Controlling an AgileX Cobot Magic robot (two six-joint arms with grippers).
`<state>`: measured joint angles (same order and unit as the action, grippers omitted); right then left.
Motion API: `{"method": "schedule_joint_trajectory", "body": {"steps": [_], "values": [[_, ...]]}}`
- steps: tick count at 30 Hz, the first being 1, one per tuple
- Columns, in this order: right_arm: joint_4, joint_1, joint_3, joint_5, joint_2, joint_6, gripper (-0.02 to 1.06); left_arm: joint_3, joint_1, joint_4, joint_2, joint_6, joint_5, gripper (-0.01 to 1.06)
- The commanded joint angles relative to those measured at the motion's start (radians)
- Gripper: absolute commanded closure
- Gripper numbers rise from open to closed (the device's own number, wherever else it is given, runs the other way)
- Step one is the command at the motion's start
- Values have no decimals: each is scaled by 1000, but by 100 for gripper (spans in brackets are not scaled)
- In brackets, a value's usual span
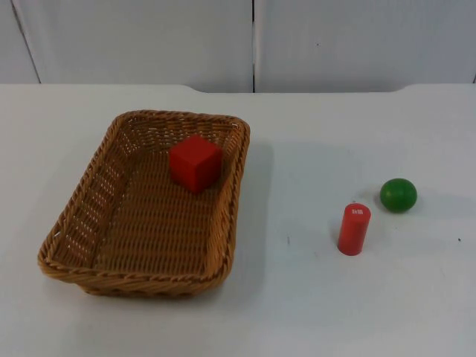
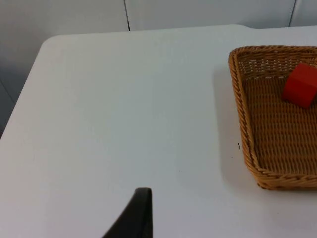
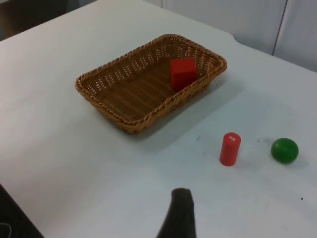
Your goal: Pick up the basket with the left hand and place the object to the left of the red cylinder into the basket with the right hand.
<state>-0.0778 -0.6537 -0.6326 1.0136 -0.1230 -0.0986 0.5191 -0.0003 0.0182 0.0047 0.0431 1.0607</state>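
Above the white table top [image 1: 312, 297], the left gripper [image 2: 133, 218] hangs over bare surface well to one side of the woven brown wicker basket [image 1: 82, 275]; a single black fingertip of it can be seen, so whether its fingers stand wide or narrow cannot be told. The right gripper [image 3: 179, 215] likewise shows one dark fingertip, poised over the table near the small red cylinder [image 3: 230, 148], and its opening cannot be told either. Neither gripper touches anything.

Nearest the right gripper in its wrist view, the red cylinder stands upright on the table, a small white mark on its top face. Just beside it, apart from it, rests the round green ball [image 1: 398, 195]. Further off, well apart from both, the rectangular basket sits flat on the table. Inside the basket lies the red cube [image 1: 195, 163], resting on the woven floor close to the far wall, tilted slightly with one corner turned toward the top camera. Beyond the table edge rises the grey partition wall [image 1: 149, 37].
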Motion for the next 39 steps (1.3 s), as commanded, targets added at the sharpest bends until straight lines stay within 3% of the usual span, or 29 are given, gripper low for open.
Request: {"method": "schedule_joint_trajectory", "body": {"steps": [1,17,39], "values": [[8,5,4,4,11,1,38,-6,2,-7,-5,-10,-5,0],[24,5,91,21,123,48,38,-8,2,-7,-5,-10,-5,0],[64,5,116,66,123,89,38,-8,2,-3,-5,-7,-5,0]]}}
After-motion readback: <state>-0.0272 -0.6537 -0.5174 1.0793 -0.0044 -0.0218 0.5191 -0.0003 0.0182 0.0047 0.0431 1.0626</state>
